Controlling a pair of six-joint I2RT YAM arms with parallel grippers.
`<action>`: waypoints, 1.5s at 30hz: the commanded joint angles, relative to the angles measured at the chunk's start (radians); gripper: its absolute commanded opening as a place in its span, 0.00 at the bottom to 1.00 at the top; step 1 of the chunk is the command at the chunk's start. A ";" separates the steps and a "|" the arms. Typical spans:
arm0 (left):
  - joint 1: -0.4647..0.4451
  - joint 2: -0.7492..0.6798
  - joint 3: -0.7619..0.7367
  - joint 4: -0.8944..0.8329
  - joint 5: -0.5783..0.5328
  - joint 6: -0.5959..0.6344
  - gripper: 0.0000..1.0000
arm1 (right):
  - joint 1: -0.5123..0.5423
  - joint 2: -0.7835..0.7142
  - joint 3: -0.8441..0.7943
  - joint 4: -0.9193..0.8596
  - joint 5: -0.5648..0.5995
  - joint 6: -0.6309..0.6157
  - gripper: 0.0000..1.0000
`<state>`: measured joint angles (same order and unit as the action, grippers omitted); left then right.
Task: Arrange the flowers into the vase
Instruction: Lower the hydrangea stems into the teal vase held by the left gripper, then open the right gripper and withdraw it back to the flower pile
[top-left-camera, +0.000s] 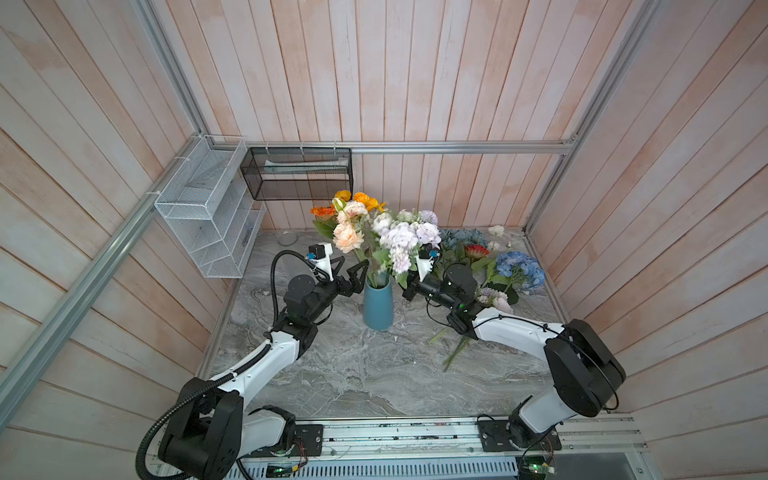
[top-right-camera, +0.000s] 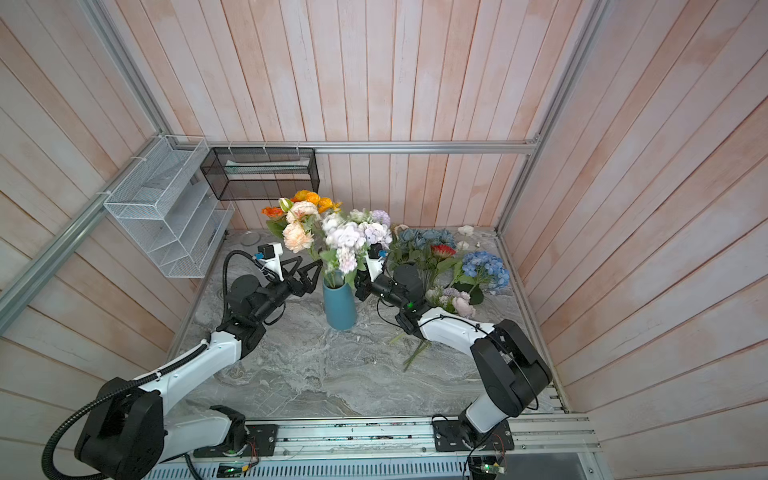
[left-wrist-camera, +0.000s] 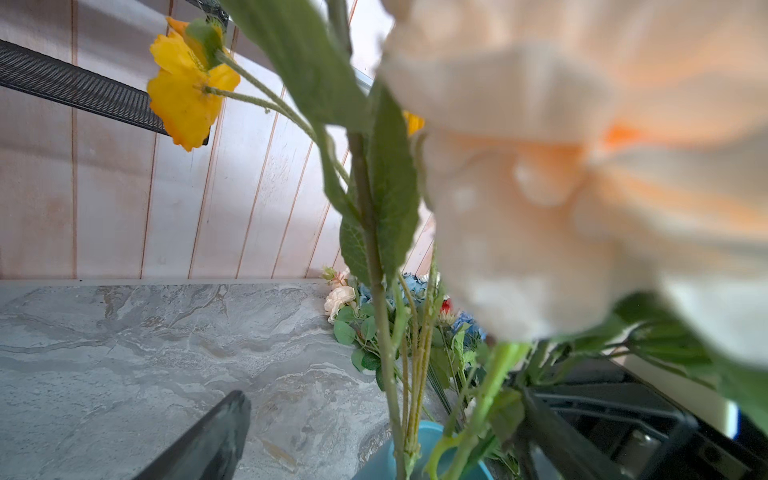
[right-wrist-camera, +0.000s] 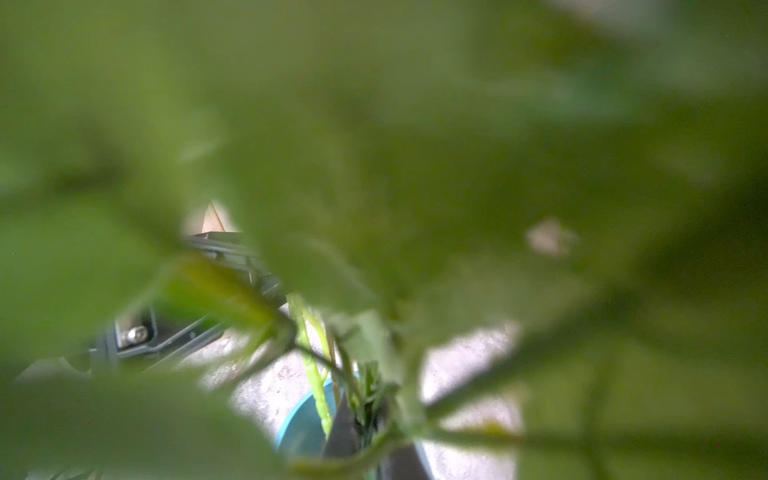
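The teal vase (top-left-camera: 378, 305) (top-right-camera: 340, 307) stands mid-table holding orange (top-left-camera: 365, 199), peach (top-left-camera: 347, 237) and lavender flowers (top-left-camera: 401, 239). My left gripper (top-left-camera: 355, 262) (top-right-camera: 311, 260) is open beside the vase's mouth. In the left wrist view its fingers (left-wrist-camera: 208, 444) straddle the stems above the teal rim (left-wrist-camera: 374, 461), with a peach bloom (left-wrist-camera: 561, 166) close to the lens. My right gripper (top-left-camera: 406, 291) (right-wrist-camera: 368, 432) sits at the other side of the mouth under leaves, shut on a green stem. More flowers lie on the table at the right: blue hydrangea (top-left-camera: 519, 268), a red head (top-left-camera: 477, 251) and pale blooms (top-left-camera: 494, 297).
A white wire rack (top-left-camera: 208, 216) and a black mesh basket (top-left-camera: 297, 172) hang on the back-left walls. A small glass dish (top-left-camera: 286, 237) lies in the back-left corner. Loose stems (top-left-camera: 457, 353) stick out toward the front under the right arm. The arms' mounting rail (top-left-camera: 395, 432) runs along the front edge.
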<state>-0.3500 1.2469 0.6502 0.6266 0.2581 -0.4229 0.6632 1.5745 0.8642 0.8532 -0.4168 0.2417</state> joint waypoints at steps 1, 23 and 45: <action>-0.003 -0.022 -0.020 -0.005 0.005 0.002 0.98 | 0.030 0.008 -0.003 0.022 0.011 -0.083 0.00; -0.002 -0.125 -0.027 -0.212 0.017 0.003 1.00 | 0.067 0.000 -0.014 -0.093 -0.010 -0.234 0.32; -0.027 -0.255 -0.183 -0.289 0.032 -0.022 1.00 | 0.067 -0.236 -0.082 -0.354 -0.043 -0.400 0.58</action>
<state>-0.3634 1.0016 0.4904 0.3122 0.2764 -0.4561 0.7250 1.3907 0.8085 0.4942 -0.4168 -0.1135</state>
